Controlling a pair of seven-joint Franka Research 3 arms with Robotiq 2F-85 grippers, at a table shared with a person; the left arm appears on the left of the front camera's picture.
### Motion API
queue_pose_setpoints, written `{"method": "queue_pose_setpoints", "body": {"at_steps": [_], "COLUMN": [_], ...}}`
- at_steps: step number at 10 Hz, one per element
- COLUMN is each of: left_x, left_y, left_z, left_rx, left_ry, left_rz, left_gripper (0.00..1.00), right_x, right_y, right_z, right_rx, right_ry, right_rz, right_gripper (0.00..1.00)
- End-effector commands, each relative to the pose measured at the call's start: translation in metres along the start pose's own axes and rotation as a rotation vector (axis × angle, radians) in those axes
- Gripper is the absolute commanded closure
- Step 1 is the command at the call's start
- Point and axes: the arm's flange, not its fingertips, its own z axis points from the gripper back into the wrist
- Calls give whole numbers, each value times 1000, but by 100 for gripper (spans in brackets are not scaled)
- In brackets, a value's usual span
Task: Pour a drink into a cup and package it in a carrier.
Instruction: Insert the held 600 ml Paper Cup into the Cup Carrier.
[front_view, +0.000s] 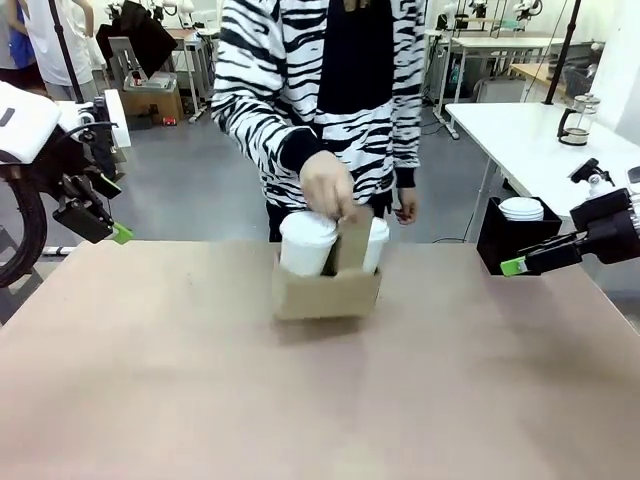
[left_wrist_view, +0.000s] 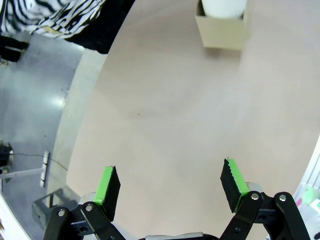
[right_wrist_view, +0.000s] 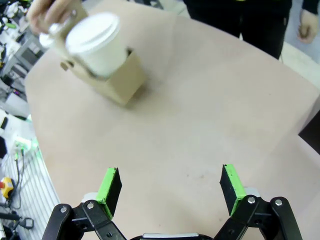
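Note:
The brown cardboard carrier (front_view: 327, 291) stands at the far middle of the table with two lidded white cups in it; one cup (front_view: 306, 243) is on its left, the other (front_view: 376, 244) on its right. A person's hand (front_view: 327, 186) grips the carrier's upright handle tab. The carrier (right_wrist_view: 116, 80) with a cup (right_wrist_view: 98, 45) sits at upper left in the right wrist view, and the carrier (left_wrist_view: 223, 31) is at the top edge of the left wrist view. My left gripper (left_wrist_view: 170, 184) hangs open off the table's left side. My right gripper (right_wrist_view: 171, 184) is open at the right side. The drink is out of view.
A black box (front_view: 513, 237) holding a stack of white lids (front_view: 521, 208) stands on the table's right far corner. A glass jug (front_view: 576, 121) sits on a white table behind it. The tan table (front_view: 320, 400) is bare in front of the carrier.

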Motion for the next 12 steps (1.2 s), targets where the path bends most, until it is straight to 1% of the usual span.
{"method": "queue_pose_setpoints", "body": {"at_steps": [1, 12], "left_x": [-1, -1], "left_y": [-1, -1], "left_z": [1, 1], "left_rx": [-6, -6], "left_ry": [-4, -4], "left_rz": [5, 5], "left_gripper": [0, 0], "right_x": [-2, -2], "right_y": [-3, -3], "right_z": [-2, -2], "right_rx": [-11, -11], "right_ry": [-12, -12], "right_rz": [21, 21], "right_gripper": [0, 0]}}
